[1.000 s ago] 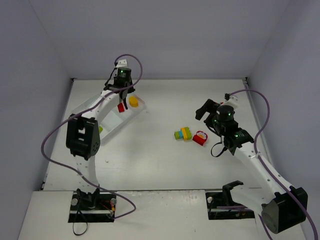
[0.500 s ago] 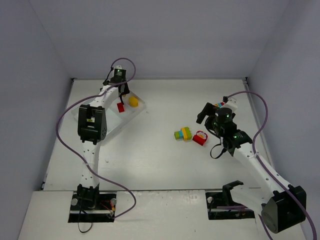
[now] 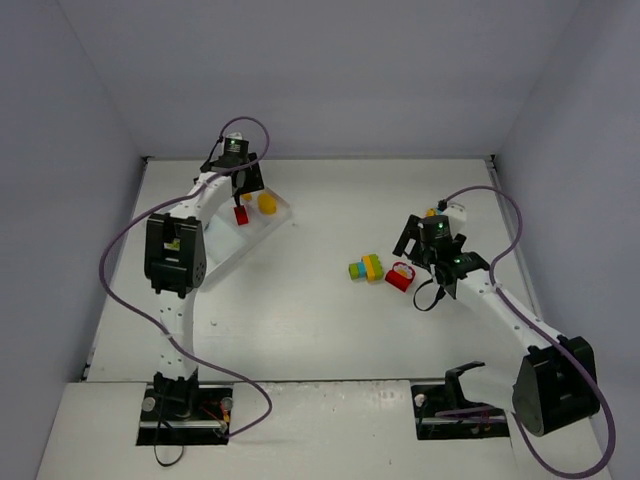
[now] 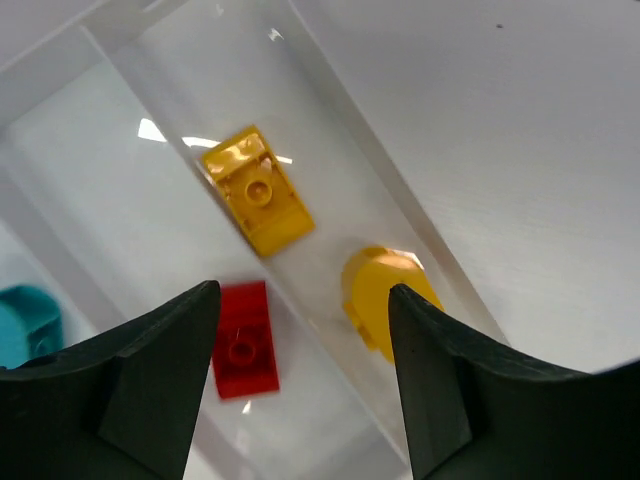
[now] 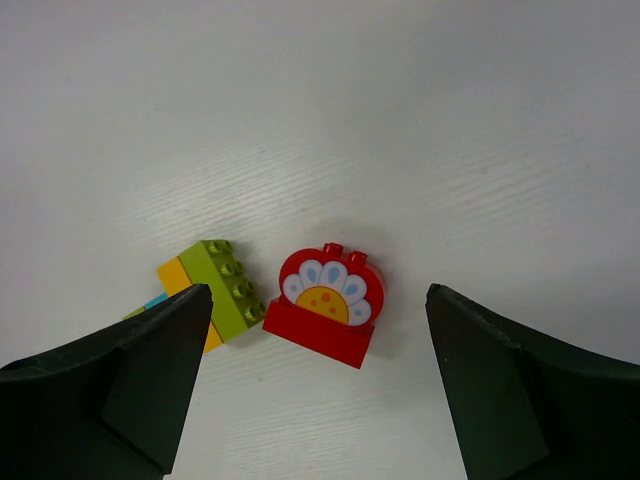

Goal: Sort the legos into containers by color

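Red plastic, hard and light: the flower brick (image 3: 400, 277) lies on the table (image 5: 450, 120), just beside a lime, yellow and teal cluster (image 5: 205, 290). It should not give under a squeeze, yet its smooth faces may slip, so I would pinch the straight lower sides, not the scalloped top. The right gripper (image 5: 318, 290) hangs above it, spread wide and holding nothing. The left gripper (image 4: 302, 290), likewise wide and empty, hovers over the tray (image 4: 110, 190), where two yellow bricks (image 4: 258, 190) share one compartment — a red one (image 4: 243, 345) sits next door.
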Robot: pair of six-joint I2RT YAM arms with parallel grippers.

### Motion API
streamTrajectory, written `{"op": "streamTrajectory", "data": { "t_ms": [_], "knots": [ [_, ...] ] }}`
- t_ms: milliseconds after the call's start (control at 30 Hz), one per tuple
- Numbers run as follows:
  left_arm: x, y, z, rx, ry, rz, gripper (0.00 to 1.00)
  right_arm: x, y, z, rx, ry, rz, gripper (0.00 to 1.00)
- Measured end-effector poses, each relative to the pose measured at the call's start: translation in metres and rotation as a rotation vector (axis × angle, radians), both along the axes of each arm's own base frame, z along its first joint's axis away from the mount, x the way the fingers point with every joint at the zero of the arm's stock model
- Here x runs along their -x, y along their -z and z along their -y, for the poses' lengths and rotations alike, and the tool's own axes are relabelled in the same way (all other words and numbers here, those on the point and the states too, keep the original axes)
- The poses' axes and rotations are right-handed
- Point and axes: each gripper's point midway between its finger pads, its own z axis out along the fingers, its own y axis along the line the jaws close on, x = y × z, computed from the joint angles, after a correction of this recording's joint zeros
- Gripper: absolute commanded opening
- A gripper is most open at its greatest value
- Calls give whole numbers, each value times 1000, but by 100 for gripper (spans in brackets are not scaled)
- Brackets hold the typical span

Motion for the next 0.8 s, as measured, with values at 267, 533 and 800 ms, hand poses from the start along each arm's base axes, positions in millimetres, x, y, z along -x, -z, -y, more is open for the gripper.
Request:
{"op": "streamTrajectory", "data": {
  "t_ms": [267, 533, 800],
  "knots": [
    [60, -165, 15, 33, 106, 256, 62, 4, 37, 10, 33, 83, -137, 89],
    [174, -261, 36, 95, 275, 451, 62, 0, 73, 10, 38, 141, -250, 91],
    [237, -193, 32, 75, 364, 315, 62, -7, 87, 6, 40, 151, -289, 95]
  ]
}}
